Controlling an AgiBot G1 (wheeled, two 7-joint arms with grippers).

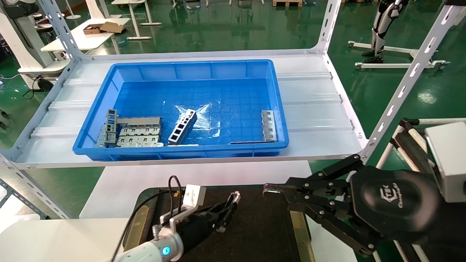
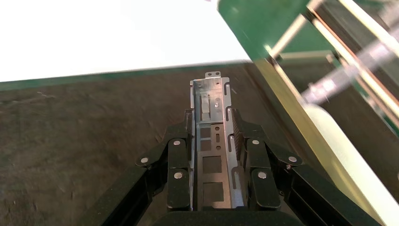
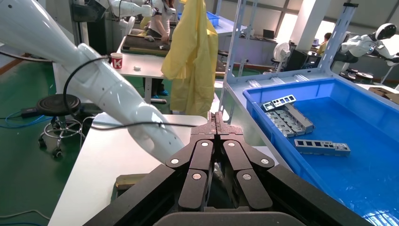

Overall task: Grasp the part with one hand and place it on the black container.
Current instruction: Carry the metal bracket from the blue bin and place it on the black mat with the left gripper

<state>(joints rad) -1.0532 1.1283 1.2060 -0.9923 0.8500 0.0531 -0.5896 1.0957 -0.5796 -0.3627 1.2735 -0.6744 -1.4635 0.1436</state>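
Above the flat black felt-surfaced container (image 1: 262,225), left gripper (image 1: 230,211) clamps the slim grey metal channel part (image 2: 212,141) lengthwise; release from height risks bounce or tilt, while right gripper (image 1: 271,189) idles nearby, jaws pressed together

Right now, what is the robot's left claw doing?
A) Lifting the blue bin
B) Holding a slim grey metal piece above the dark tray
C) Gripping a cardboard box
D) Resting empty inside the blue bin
B: the left wrist view shows the left gripper closed on the part, a grey metal channel, over the black container; the blue bin sits apart on the shelf.
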